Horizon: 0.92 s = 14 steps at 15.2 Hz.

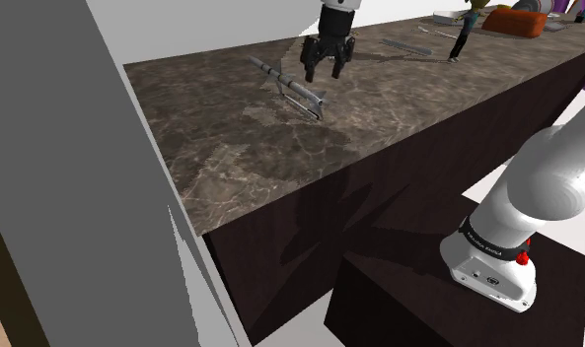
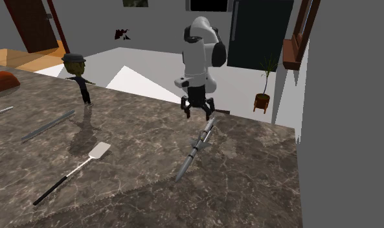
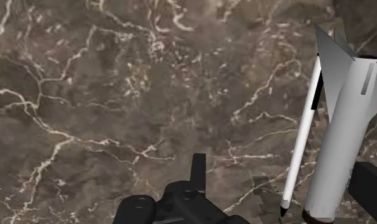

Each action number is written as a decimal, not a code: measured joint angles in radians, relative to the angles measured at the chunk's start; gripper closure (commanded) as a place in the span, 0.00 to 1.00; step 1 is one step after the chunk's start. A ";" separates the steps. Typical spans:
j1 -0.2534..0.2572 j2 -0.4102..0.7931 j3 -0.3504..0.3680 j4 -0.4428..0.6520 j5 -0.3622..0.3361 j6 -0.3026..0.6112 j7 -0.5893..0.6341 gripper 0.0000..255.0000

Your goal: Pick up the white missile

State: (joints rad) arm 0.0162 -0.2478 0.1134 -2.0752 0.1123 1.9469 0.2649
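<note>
We see the desk (image 3: 117, 95) as dark brown marble, polished smooth and laced with pale veins. The missile (image 3: 342, 146) looks like smooth grey metal with a soft sheen (its fins the same), and the arm (image 1: 547, 187) wears a glossy white plastic-looking shell.

We see a glossy white rounded arm (image 1: 564, 177) with a black collar band (image 1: 485, 243), a small red button (image 1: 522, 259), and all-black jaws.
</note>
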 measured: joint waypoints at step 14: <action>0.019 0.291 0.050 0.249 -0.096 0.122 0.128 0.00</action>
State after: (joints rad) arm 0.0355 0.0427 0.1634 -1.8265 0.0164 2.0684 0.3931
